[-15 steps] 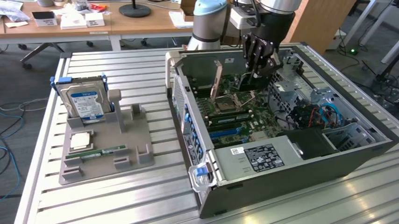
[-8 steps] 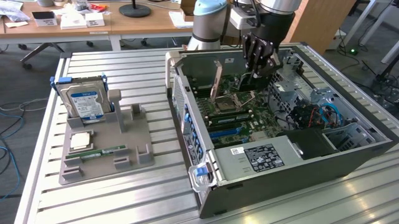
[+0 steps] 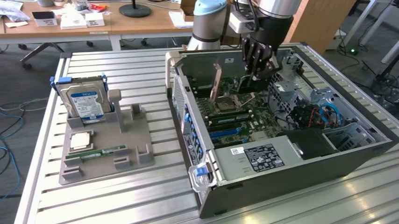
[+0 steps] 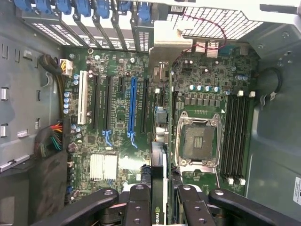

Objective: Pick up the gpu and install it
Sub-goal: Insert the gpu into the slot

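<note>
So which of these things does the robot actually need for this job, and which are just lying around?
Part of the job:
- gpu, clamped edge-on in the gripper
- open computer case
- motherboard with its blue slot

Just lying about:
- hard drive
- RAM stick
- square chip
- the grey holder that carries these three, beside the case

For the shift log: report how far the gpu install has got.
Done: the gpu is picked up and off the grey holder tray. In hand: the pincer grips it edge-on above the motherboard, inside the open computer case. Left: the card is not yet seated, and the long blue expansion slot is bare.
</note>
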`<state>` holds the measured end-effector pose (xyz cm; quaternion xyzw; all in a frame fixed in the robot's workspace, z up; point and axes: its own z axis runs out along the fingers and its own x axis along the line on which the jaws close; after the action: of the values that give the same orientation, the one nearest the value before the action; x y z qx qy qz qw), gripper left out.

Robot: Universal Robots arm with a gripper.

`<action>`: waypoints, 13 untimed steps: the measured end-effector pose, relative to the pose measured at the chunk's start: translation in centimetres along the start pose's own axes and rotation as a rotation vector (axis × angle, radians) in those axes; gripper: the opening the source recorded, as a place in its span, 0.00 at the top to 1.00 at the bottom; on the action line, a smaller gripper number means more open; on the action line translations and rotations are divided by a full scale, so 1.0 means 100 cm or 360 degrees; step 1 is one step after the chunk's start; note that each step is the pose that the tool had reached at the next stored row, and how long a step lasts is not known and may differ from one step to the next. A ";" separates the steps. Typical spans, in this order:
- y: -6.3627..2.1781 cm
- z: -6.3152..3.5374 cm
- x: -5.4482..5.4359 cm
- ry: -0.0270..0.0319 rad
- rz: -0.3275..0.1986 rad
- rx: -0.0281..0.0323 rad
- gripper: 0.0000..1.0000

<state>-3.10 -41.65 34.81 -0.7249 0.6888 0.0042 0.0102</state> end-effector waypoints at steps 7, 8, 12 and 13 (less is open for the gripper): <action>0.0003 0.0047 0.000 0.00005 0.0000 0.00027 0.74; 0.0003 0.0048 0.000 0.00005 0.0000 0.00027 0.74; 0.0003 0.0051 0.000 -0.00033 0.0000 0.00034 0.74; 0.0003 0.0053 0.000 -0.00054 0.0000 0.00037 0.74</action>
<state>-3.13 -41.64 34.28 -0.7248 0.6888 0.0047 0.0122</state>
